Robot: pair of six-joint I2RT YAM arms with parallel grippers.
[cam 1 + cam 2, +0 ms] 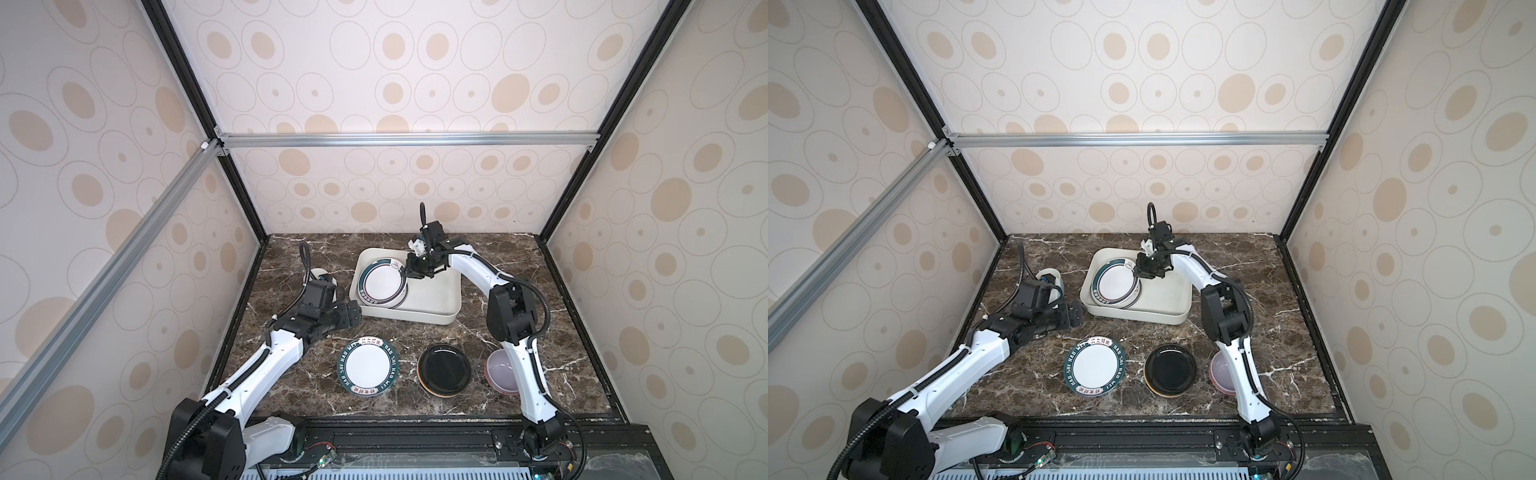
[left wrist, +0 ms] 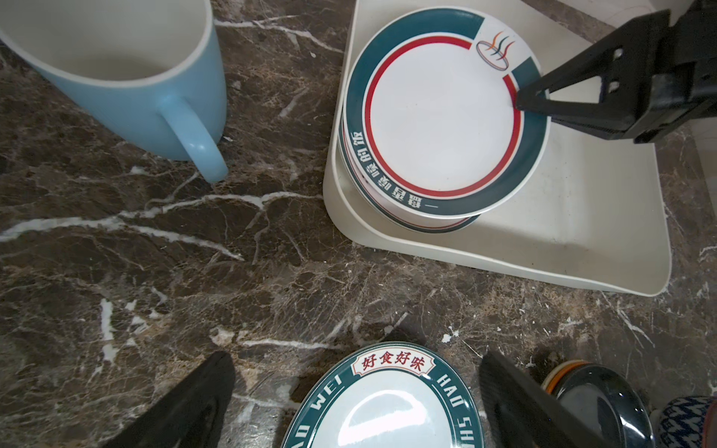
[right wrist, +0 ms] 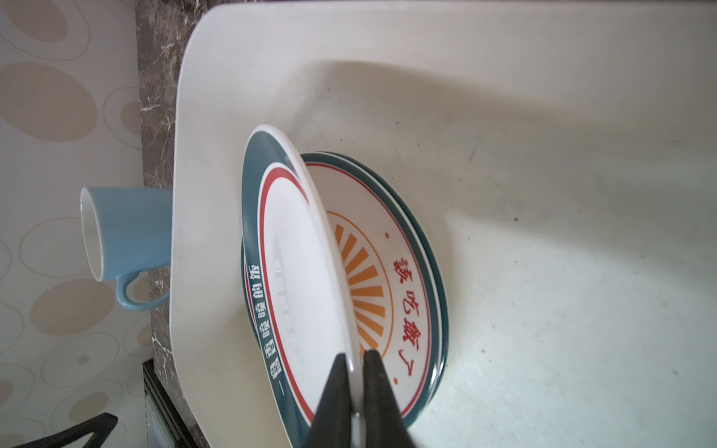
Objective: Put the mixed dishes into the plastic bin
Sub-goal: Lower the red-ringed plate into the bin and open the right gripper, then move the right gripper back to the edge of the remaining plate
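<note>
Right gripper (image 3: 355, 362) has its fingers nearly together, pinching the rim of the red-ring plate (image 3: 295, 279). Only the right wrist view shows how tilted that plate is. The edge at the fingers is up, and the edge away from them is down on the sunburst plate (image 3: 372, 279), which lies flat in the bin (image 3: 543, 232). In both top views you just get one tidy-looking stack in front of those fingers, with the sunburst completely hidden. The left wrist view catches one right finger (image 2: 529, 102) lying on top of the rim.

Left gripper (image 2: 357, 358) is spread wide with nothing in it, over bare table (image 2: 232, 271). The lettered plate (image 2: 388, 411) shows between its fingers without touching them. The mug (image 2: 128, 89) stands well off from them, outside the bin. In a top view the mug (image 1: 321, 274) is mostly hidden behind that arm. The black plate (image 1: 444, 369) and lilac bowl (image 1: 498, 370) sit on the table well apart from either set of fingers, and the bowl is half behind the right arm.
</note>
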